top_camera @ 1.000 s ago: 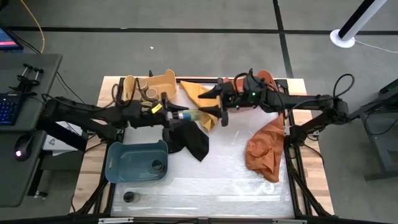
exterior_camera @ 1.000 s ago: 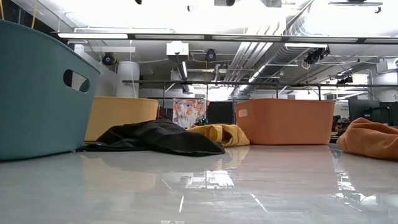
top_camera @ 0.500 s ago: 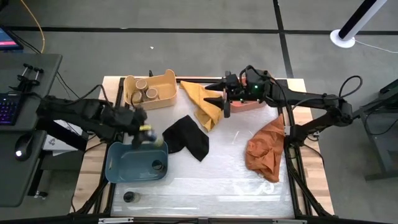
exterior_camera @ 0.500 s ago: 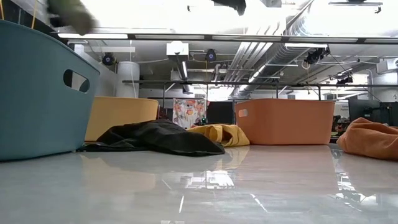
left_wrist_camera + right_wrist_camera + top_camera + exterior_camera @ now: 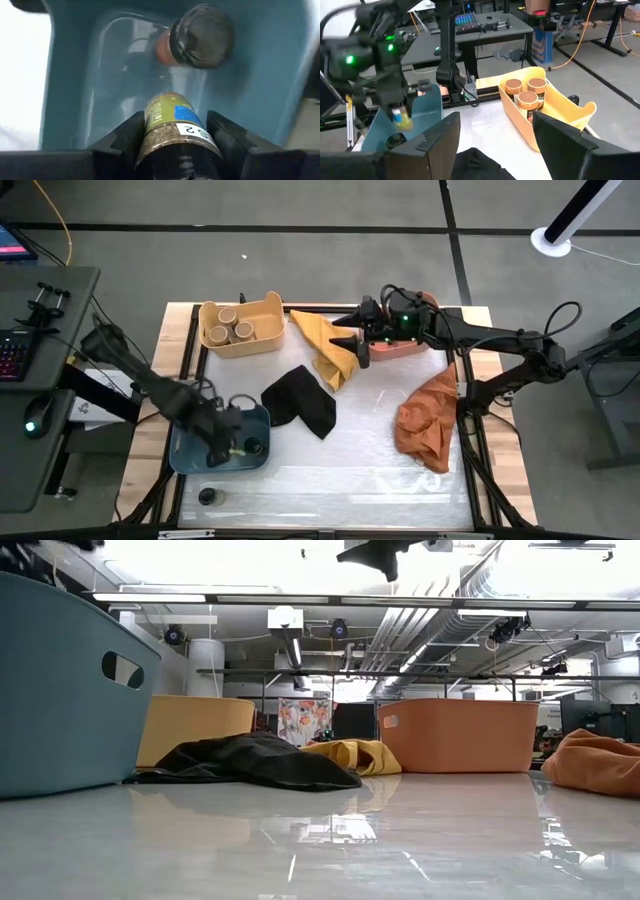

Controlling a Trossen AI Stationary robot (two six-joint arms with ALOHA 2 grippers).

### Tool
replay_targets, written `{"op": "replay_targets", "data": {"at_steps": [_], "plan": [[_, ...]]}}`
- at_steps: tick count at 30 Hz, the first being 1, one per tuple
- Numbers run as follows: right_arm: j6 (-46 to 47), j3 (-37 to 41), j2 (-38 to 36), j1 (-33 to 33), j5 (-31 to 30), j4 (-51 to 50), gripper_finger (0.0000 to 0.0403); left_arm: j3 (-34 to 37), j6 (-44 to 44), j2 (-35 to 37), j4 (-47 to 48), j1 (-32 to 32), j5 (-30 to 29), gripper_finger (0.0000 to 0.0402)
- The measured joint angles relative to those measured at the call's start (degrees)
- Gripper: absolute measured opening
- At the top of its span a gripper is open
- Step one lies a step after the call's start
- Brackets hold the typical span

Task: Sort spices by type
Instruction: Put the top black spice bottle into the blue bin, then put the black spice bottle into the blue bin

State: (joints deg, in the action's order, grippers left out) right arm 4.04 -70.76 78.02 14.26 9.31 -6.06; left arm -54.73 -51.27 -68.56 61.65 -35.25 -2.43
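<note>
**Desk:** What is nearest the lens?

**Photographer:** The left gripper point(image 5: 172, 145), its two dark fingers clamped on a green-labelled spice jar point(image 5: 172, 132), poised just above the floor of the blue bin point(image 5: 190, 442). The jar's long axis runs straight out from the gripper, pointing down into the bin.

**Desk:** And what does the release turn on?

**Photographer:** A black-topped jar point(image 5: 200, 36) already lies in the bin, directly beyond the held one and a little apart. I judge the drop needs to land short of it.

**Desk:** The other arm?

**Photographer:** The right gripper point(image 5: 360, 345) waits with jaws spread and empty, high over the yellow cloth point(image 5: 325, 345) beside the orange bin point(image 5: 460, 735), well apart from the blue bin. The left arm is plainly the nearer.

**Desk:** Farther out?

**Photographer:** One dark jar point(image 5: 207, 497) stands alone on the glossy white table point(image 5: 350, 470) near its front edge. Three tan-topped jars point(image 5: 232, 330) sit in the yellow bin point(image 5: 265, 315). A black cloth point(image 5: 305, 400) and an orange cloth point(image 5: 425, 425) lie between. Beyond, desks and ceiling ducts.
</note>
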Motion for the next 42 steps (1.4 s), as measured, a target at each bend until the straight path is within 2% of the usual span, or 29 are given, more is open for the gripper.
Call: {"op": "replay_targets", "data": {"at_steps": [7, 12, 20, 26, 31, 35, 39, 42], "plan": [[-0.07, 0.00, 0.00, -0.02, 0.03, -0.81, 0.0245, 1.93, 4.60, -8.25, -8.32, -0.87, -2.46, 0.0162], [-0.05, 0.00, 0.01, -0.02, 0.11, -1.09, 0.0245, 1.93, 4.89, -11.24, -8.71, -0.82, -2.52, 0.0162], [-0.03, 0.00, 0.02, -0.02, 0.17, -1.08, 0.0245, 1.93, 5.05, -12.65, -9.08, -0.69, -2.10, 0.0255], [-0.02, 0.00, 0.02, -0.02, 0.14, -1.06, 0.0245, 1.73, 6.47, -12.63, -8.84, 0.53, 0.92, 0.0270], [-0.01, 0.00, 0.02, -0.02, 0.12, -1.04, 0.0245, 0.13, 6.54, -9.78, -7.67, 2.34, 1.79, 0.0270], [-0.04, 0.00, 0.02, -0.02, 0.10, -1.01, 0.0245, -0.98, 4.65, -5.49, -2.76, 3.06, 1.41, 0.0270], [-0.15, 0.00, 0.02, -0.02, -0.05, -1.03, 0.0245, -1.26, -2.93, -0.35, 4.12, 2.28, 1.47, 0.0270], [-0.22, 0.00, 0.02, -0.02, -0.05, -1.04, 0.0245, -1.26, -9.61, 2.71, 4.55, -0.08, 4.52, 0.0260]]}}
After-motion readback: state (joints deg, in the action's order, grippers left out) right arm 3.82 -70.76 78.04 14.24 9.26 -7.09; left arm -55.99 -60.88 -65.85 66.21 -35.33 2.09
